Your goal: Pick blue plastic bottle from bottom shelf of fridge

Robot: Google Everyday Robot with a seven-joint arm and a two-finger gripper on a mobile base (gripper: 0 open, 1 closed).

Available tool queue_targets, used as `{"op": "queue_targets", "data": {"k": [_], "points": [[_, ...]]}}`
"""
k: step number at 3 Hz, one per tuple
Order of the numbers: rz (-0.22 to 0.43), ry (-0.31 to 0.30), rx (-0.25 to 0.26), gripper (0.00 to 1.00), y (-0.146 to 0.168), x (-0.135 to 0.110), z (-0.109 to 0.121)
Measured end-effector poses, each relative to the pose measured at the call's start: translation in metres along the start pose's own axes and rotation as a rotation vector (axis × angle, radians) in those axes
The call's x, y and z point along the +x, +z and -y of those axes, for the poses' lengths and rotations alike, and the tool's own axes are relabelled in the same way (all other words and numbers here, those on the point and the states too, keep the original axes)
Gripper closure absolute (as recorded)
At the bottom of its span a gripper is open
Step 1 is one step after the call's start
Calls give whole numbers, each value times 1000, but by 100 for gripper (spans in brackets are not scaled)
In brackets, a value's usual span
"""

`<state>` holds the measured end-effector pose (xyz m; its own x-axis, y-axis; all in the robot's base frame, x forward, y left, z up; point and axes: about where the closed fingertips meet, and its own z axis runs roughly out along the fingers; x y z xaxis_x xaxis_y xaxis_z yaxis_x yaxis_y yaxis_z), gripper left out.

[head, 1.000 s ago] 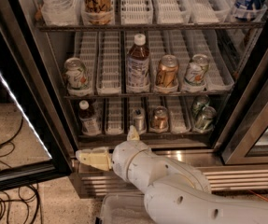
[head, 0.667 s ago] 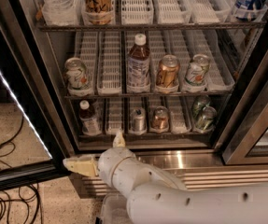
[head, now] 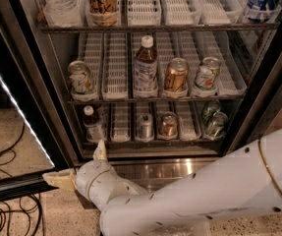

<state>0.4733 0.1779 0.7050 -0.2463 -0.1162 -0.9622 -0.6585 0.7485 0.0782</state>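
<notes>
Gripper (head: 74, 160) hangs low at the left foot of the fridge (head: 180, 170), just outside the cabinet and in front of its ribbed steel base. Its two cream fingers (head: 58, 179) are spread wide with nothing between them: one points left toward the bottom edge of the open glass door (head: 13, 186), the other points up toward the front lip of the bottom shelf. The upper fingertip ends just below the blue plastic bottle (head: 93, 124) and is not touching it. That bottle stands upright at the front of the far-left lane of the bottom shelf, white cap up, pale label facing out. The white arm (head: 204, 191) runs from the wrist down and to the right, filling the lower right corner. On the same shelf, to the bottle's right past one bare lane, stand a silver can (head: 145, 127) and a copper-coloured can (head: 168, 125), then two green cans (head: 214, 124) one behind the other in the right lane. On the shelf above, a taller white-capped bottle (head: 145, 68) stands in the middle lane, with one can (head: 79, 77) to its left and two cans (head: 176, 75) to its right. Dark cables (head: 3, 173) lie looped on the speckled floor left of the door.
</notes>
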Motion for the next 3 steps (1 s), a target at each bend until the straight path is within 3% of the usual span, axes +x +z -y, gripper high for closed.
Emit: {"op": "queue_targets", "data": {"k": [1,2,3], "points": [[0,0,0,0,0,0,0],[26,2,55,0,4,-2,8],[66,13,159,0,5,1,27]]}}
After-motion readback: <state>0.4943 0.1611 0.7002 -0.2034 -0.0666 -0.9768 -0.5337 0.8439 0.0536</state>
